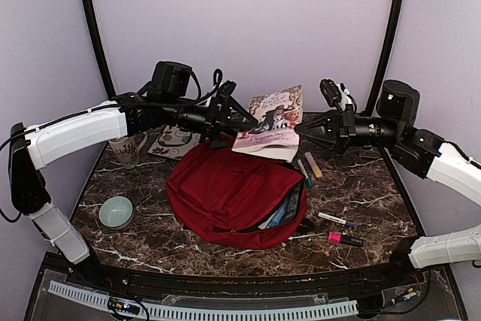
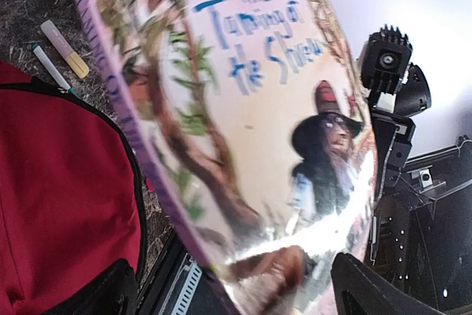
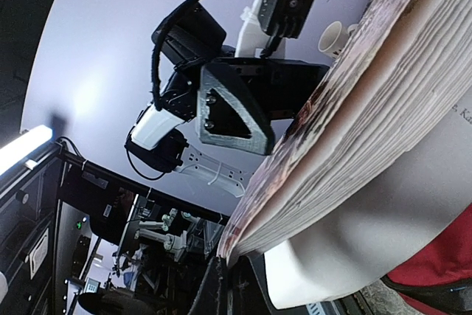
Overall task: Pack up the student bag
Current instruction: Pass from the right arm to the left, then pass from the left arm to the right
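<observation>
The student bag [image 1: 225,193] lies in the middle of the table, its side zip open with blue items showing inside; it also shows at the left of the left wrist view [image 2: 51,204]. A picture book, "The Taming of the Shrew" [image 1: 274,122] [image 2: 258,108] [image 3: 383,108], hangs in the air above the bag's far edge. My right gripper [image 1: 301,131] [image 3: 234,263] is shut on the book's right edge. My left gripper [image 1: 239,119] [image 2: 236,285] is open, with its fingers [image 2: 391,285] wide apart on either side of the book's left corner.
A mug [image 1: 128,148] and a printed sheet [image 1: 176,140] sit at the back left, and a teal bowl [image 1: 116,212] at the left. Two markers [image 1: 308,165] [image 2: 65,49] lie right of the bag. A pen [image 1: 336,220] and a pink marker [image 1: 344,239] lie at the front right.
</observation>
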Available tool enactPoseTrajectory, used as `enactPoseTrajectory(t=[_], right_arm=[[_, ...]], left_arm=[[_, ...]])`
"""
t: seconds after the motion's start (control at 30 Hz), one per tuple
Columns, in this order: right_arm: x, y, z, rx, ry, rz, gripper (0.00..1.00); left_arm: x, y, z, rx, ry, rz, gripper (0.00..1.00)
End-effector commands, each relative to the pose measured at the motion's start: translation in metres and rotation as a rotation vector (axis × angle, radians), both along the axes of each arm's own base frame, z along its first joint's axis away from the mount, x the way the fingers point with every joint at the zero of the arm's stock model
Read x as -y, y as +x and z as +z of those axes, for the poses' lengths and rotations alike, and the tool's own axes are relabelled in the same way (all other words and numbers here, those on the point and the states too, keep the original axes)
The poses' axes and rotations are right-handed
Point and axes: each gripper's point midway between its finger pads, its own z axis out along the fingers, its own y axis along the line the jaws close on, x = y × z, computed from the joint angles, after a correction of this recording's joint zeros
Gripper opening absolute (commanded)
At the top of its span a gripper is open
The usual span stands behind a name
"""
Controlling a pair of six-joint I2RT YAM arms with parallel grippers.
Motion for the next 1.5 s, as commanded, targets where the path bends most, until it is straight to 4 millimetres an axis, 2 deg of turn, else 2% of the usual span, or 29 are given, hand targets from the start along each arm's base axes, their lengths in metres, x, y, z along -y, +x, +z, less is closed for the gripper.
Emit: enactPoseTrajectory(t=[0.0, 0.27, 0.47, 0.67, 0.77, 0.8, 0.83, 0.87, 0.9, 1.0, 1.07, 1.17, 1.2, 1.33, 1.47], right_arm=[[-0.009, -0.008, 0.037, 0.099, 0.096, 0.042, 0.00], [-0.025, -0.018, 0.039, 0.104, 0.115, 0.112, 0.00], [-0.027, -0.021, 0.046, 0.119, 0.128, 0.134, 0.00], [-0.030, -0.023, 0.049, 0.114, 0.129, 0.155, 0.00], [-0.032, -0.024, 0.047, 0.107, 0.122, 0.159, 0.00], [-0.033, -0.024, 0.045, 0.105, 0.116, 0.159, 0.00], [-0.033, -0.023, 0.044, 0.102, 0.110, 0.153, 0.00], [-0.034, -0.022, 0.042, 0.103, 0.105, 0.146, 0.00], [-0.034, -0.020, 0.040, 0.101, 0.099, 0.139, 0.00], [-0.036, -0.009, 0.031, 0.098, 0.056, 0.086, 0.02], [-0.037, 0.002, 0.022, 0.093, 0.006, 0.033, 0.19], [-0.034, 0.025, 0.002, 0.064, -0.105, -0.092, 0.53], [-0.031, 0.033, -0.006, 0.049, -0.140, -0.136, 0.59], [-0.020, 0.054, -0.028, -0.024, -0.211, -0.285, 0.69], [-0.011, 0.067, -0.032, -0.078, -0.207, -0.391, 0.73]], left_arm=[[-0.005, -0.007, 0.019, 0.018, -0.059, 0.012, 0.93], [-0.001, -0.001, 0.049, 0.015, -0.175, -0.002, 0.76], [-0.019, 0.006, 0.057, 0.023, -0.194, 0.040, 0.61], [-0.031, 0.004, 0.063, 0.047, -0.193, 0.057, 0.39], [-0.036, 0.000, 0.062, 0.048, -0.193, 0.068, 0.34], [-0.036, -0.001, 0.062, 0.046, -0.196, 0.067, 0.31], [-0.037, -0.002, 0.062, 0.045, -0.199, 0.068, 0.23], [-0.038, -0.002, 0.062, 0.044, -0.201, 0.068, 0.08], [-0.038, -0.003, 0.063, 0.045, -0.202, 0.067, 0.00], [-0.041, -0.003, 0.067, 0.057, -0.200, 0.086, 0.00], [-0.044, 0.000, 0.067, 0.059, -0.189, 0.110, 0.00], [-0.048, 0.007, 0.065, 0.063, -0.175, 0.151, 0.00], [-0.051, 0.010, 0.063, 0.061, -0.166, 0.170, 0.00], [-0.064, 0.026, 0.063, 0.081, -0.144, 0.284, 0.00], [-0.075, 0.033, 0.068, 0.123, -0.136, 0.336, 0.00]])
